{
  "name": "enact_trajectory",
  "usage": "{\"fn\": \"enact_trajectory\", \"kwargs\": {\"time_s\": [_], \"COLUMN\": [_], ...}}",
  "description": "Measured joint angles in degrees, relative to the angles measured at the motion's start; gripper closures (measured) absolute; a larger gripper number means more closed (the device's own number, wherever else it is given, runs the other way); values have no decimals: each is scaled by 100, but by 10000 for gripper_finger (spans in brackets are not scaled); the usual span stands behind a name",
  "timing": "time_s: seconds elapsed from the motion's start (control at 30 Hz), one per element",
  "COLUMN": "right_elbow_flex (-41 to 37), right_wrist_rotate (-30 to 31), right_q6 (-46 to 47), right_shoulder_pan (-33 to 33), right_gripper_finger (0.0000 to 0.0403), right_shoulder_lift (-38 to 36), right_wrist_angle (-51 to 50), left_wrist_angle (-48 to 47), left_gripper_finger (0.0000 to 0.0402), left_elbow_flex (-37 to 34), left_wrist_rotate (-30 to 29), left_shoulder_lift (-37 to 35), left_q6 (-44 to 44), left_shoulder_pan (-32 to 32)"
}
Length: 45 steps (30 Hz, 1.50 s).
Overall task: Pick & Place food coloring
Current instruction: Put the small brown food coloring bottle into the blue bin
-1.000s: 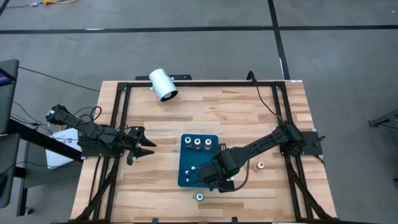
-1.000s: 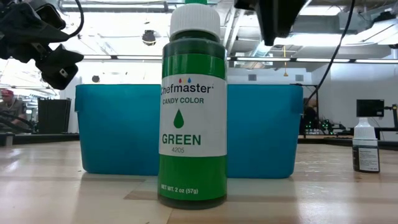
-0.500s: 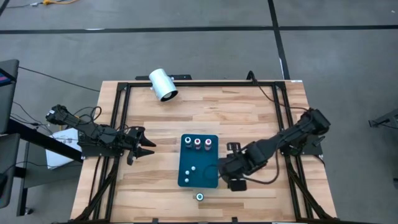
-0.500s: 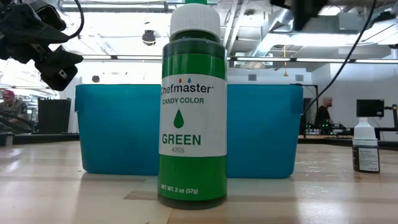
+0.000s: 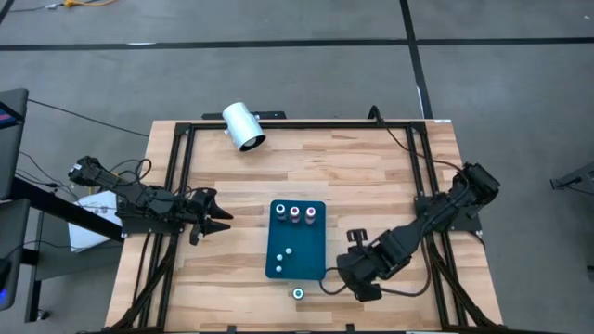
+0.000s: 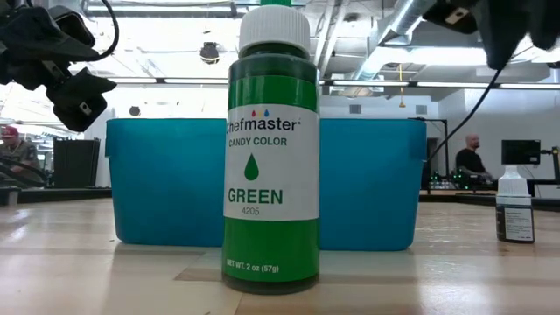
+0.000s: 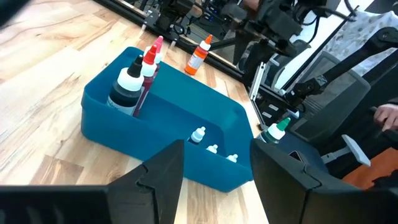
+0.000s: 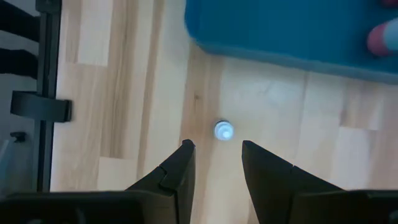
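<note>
- The right claw point(image 5: 327, 284) hovers near the front edge of the table point(image 5: 371, 176), just beside the blue bin's front right corner, its fingers point(image 8: 177, 171) spread apart and holding nothing.
- A green food coloring bottle point(image 5: 298, 294) stands alone on the table near the front edge, just in front of the blue bin point(image 5: 306, 258) and apart from it; the right wrist view shows a different, small pale-capped bottle just ahead of the open gap between the fingers, not touched by them.
- Three taller bottles point(image 5: 294, 213) stand in a row at the far end of the bin, and three small pale-capped ones point(image 5: 282, 259) sit toward its near end.
- The left claw point(image 5: 221, 220) waits over the left side of the table, well apart from the bin, fingers parted and empty.
- A white cylinder point(image 5: 244, 126) lies at the far edge of the table, toward the left corner.
- In the low view, one more small bottle point(image 6: 514, 207) stands on the table at the right.
</note>
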Motion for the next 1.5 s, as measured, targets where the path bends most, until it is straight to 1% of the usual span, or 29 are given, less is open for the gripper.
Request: {"fn": "enact_trajectory", "kwargs": {"time_s": [0.27,0.37,0.53,0.63,0.87,1.03,1.5], "right_elbow_flex": [-462,-568,-744,-930,-1119,-1376,-1395], "right_wrist_rotate": [-5,-128,-148,-290,-274,-312,-446], "right_q6": [145,143,114,118,138,129,97], "right_shoulder_pan": [8,-24,-69,-86,-235,-354,-449], "right_gripper_finger": [282,282,282,282,282,282,282], "right_shoulder_lift": [2,6,65,59,60,59,59], "right_wrist_angle": [515,603,860,1202,1273,1603,1610], "left_wrist_angle": [1,2,2,-17,-90,-89,-90], "left_gripper_finger": [227,227,227,227,227,227,227], "left_elbow_flex": [0,0,0,0,0,0,0], "left_wrist_rotate": [0,0,0,0,0,0,0], "left_shoulder_lift": [0,0,0,0,3,3,3], "left_q6": [0,0,2,2,2,2,6], "left_shoulder_pan": [-1,0,-2,-2,-1,-1,-2]}}
